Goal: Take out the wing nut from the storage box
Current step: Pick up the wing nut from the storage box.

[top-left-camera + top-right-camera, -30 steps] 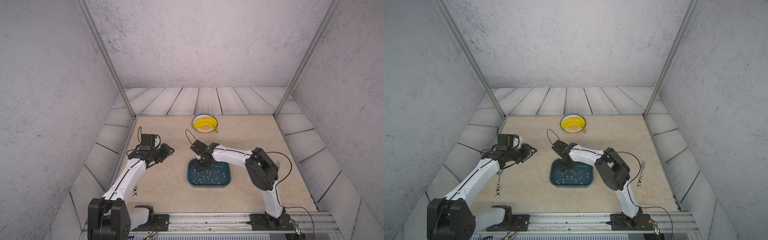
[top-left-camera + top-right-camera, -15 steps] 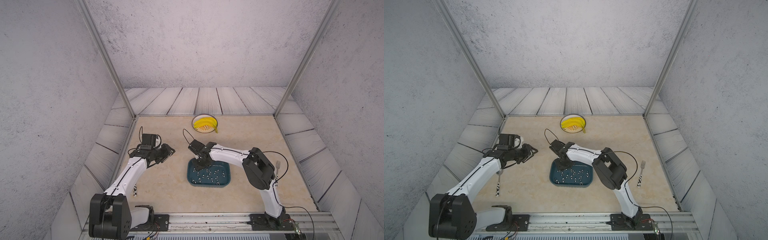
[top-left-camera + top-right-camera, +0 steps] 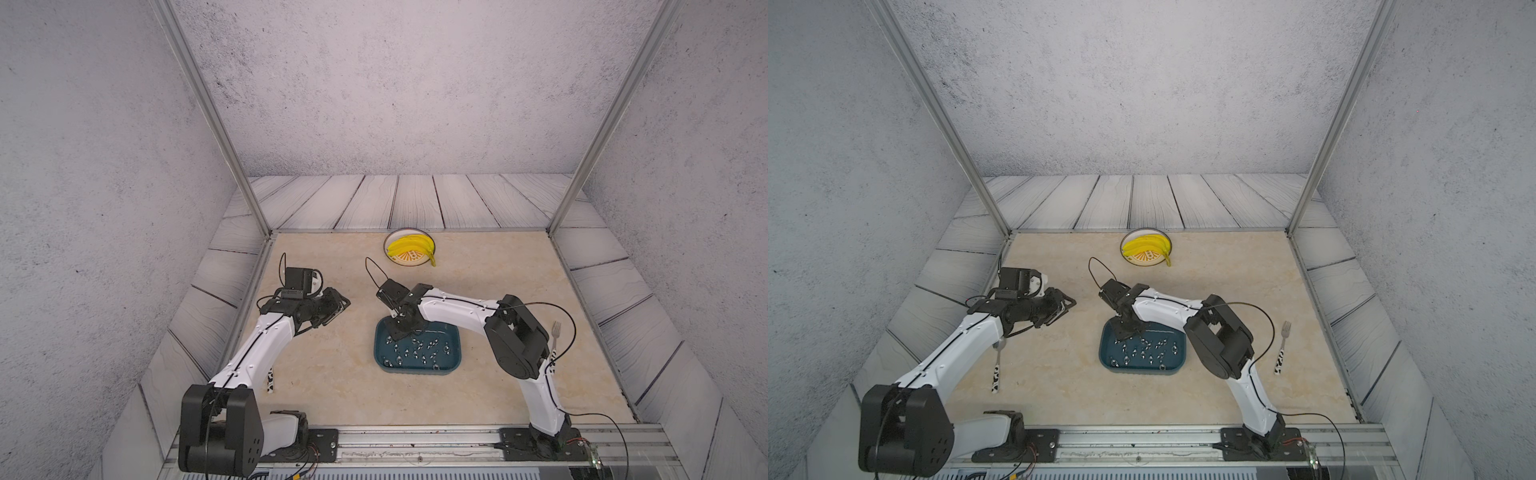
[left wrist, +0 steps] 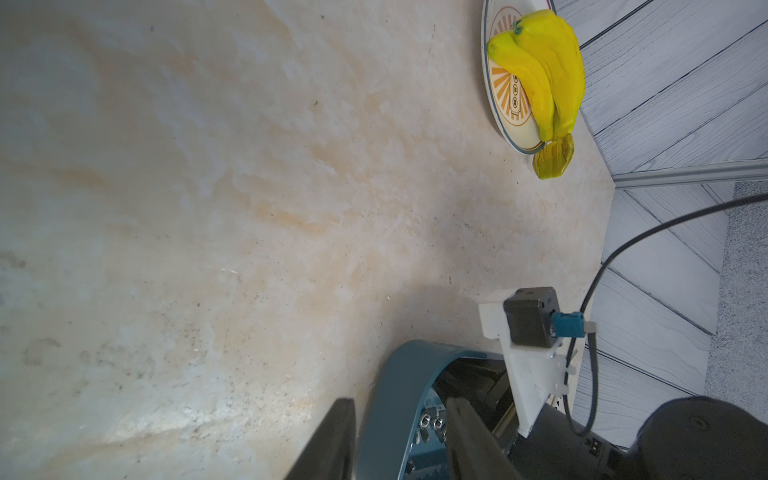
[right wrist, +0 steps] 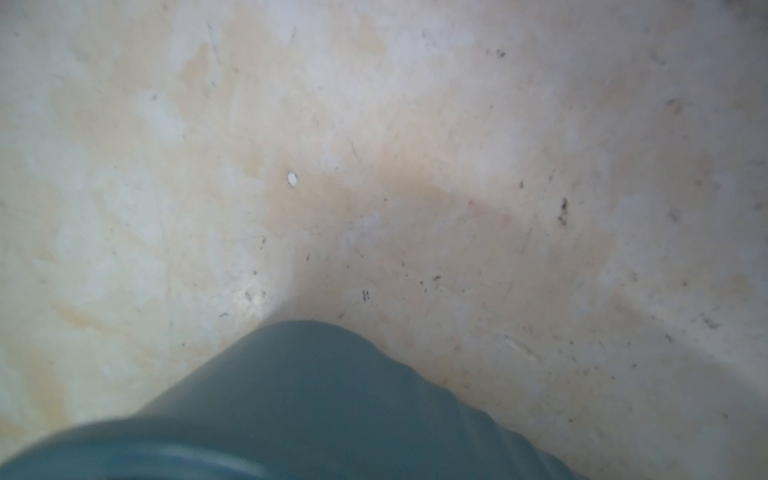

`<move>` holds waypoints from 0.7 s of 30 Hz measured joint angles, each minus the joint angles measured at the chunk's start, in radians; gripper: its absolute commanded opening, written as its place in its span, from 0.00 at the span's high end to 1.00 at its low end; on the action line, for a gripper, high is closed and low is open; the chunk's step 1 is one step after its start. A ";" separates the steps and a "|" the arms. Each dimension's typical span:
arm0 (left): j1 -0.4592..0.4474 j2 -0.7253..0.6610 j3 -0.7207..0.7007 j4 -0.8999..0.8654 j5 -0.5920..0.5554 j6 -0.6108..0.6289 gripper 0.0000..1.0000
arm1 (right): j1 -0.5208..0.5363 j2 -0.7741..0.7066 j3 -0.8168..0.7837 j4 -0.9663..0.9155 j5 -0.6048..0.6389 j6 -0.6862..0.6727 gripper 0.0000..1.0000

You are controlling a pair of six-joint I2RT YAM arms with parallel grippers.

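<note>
I'm watching the right gripper (image 3: 400, 329) reaching down into the far left corner of the shallow dark teal-blue rectangular plastic storage box (image 3: 454, 337). Its jaws are together, but I cannot tell whether they are pinching anything. Small silver metal wing nuts (image 3: 420, 347) are lying scattered across the box floor. The box is sitting mid-table, its long axis running left to right, parallel to the front rail. The left gripper (image 3: 341, 303) is hovering well left of it, fingers spread, holding nothing. Behind, the round white plate (image 3: 411, 262) carrying yellow bananas (image 3: 409, 247) is showing an orange printed emblem too small to read.
</note>
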 measured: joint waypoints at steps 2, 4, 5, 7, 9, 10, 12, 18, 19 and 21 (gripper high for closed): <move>0.000 0.000 0.000 0.002 0.000 0.000 0.59 | 0.000 -0.002 -0.007 0.007 0.002 0.000 1.00; 0.000 0.000 0.000 0.004 0.000 -0.002 0.60 | 0.000 -0.010 -0.021 0.017 0.003 0.000 1.00; 0.000 0.000 0.000 0.005 0.000 -0.003 0.60 | 0.000 -0.014 -0.028 0.021 0.004 0.000 1.00; 0.000 0.000 -0.001 0.008 0.000 -0.008 0.61 | 0.000 -0.030 -0.053 0.032 0.009 0.000 1.00; 0.000 0.000 -0.003 0.014 0.001 -0.011 0.62 | 0.000 -0.047 -0.076 0.033 0.018 0.000 1.00; 0.000 0.000 -0.006 0.018 0.002 -0.012 0.62 | 0.000 -0.054 -0.086 0.033 0.022 0.000 1.00; 0.000 0.003 -0.014 0.026 0.006 -0.018 0.63 | 0.000 -0.065 -0.103 0.030 0.031 -0.001 1.00; -0.014 0.031 -0.022 0.043 0.011 -0.024 0.64 | 0.000 -0.097 -0.143 0.031 0.047 -0.007 1.00; -0.019 0.034 -0.022 0.045 0.012 -0.024 0.64 | 0.000 -0.102 -0.146 0.026 0.048 -0.009 1.00; -0.033 0.042 -0.021 0.045 0.014 -0.023 0.64 | 0.000 -0.118 -0.153 0.016 0.048 -0.016 1.00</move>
